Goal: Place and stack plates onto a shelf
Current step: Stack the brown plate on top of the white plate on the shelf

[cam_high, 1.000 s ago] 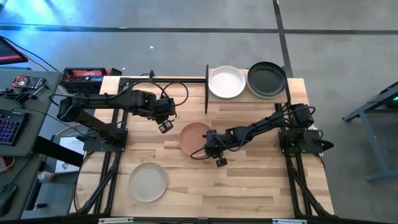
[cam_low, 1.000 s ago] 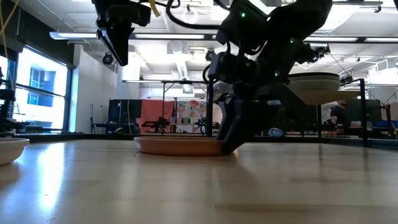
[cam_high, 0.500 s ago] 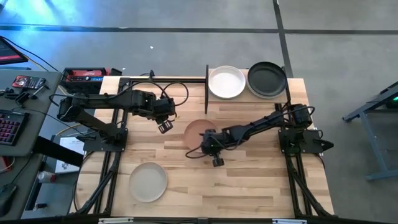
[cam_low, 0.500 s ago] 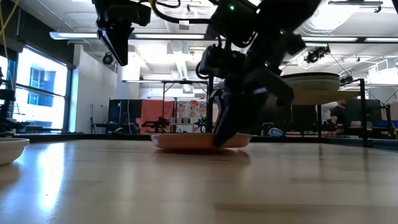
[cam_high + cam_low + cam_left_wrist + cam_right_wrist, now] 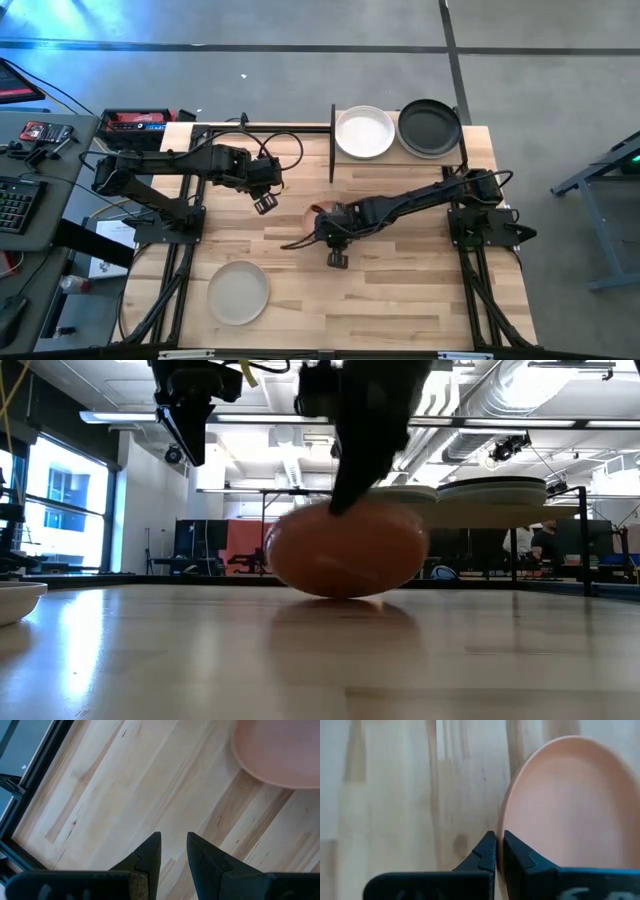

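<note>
The terracotta plate (image 5: 345, 550) stands tipped up at the table's middle, its underside toward the near edge. My right gripper (image 5: 345, 500) is shut on its raised rim. In the high view my right arm hides all but a sliver of the plate (image 5: 311, 212). My left gripper (image 5: 265, 203) hangs open above the table, left of the plate, holding nothing. A white plate (image 5: 364, 131) and a black plate (image 5: 430, 127) lie side by side on the shelf (image 5: 396, 158) at the far right. A beige plate (image 5: 238, 291) lies flat on the table at the near left. My right gripper pinches the terracotta plate's rim (image 5: 502, 822) between its two fingers, one on the hollow inner side and one on the outer side. The fingers come from above, pointing down. The plate is tilted steeply, its lower edge (image 5: 345, 594) on the table.
A red-and-black box (image 5: 135, 122) sits by the table's far left corner. The shelf's black posts (image 5: 332, 145) stand just beyond the tipped plate. Bare wood lies at the near right of the table (image 5: 420, 290).
My right gripper has shut on the terracotta plate's near rim, slid the plate a little toward the far edge, then risen. The near rim has come up and the plate has tipped from flat to nearly on edge, its far edge staying on the table.
</note>
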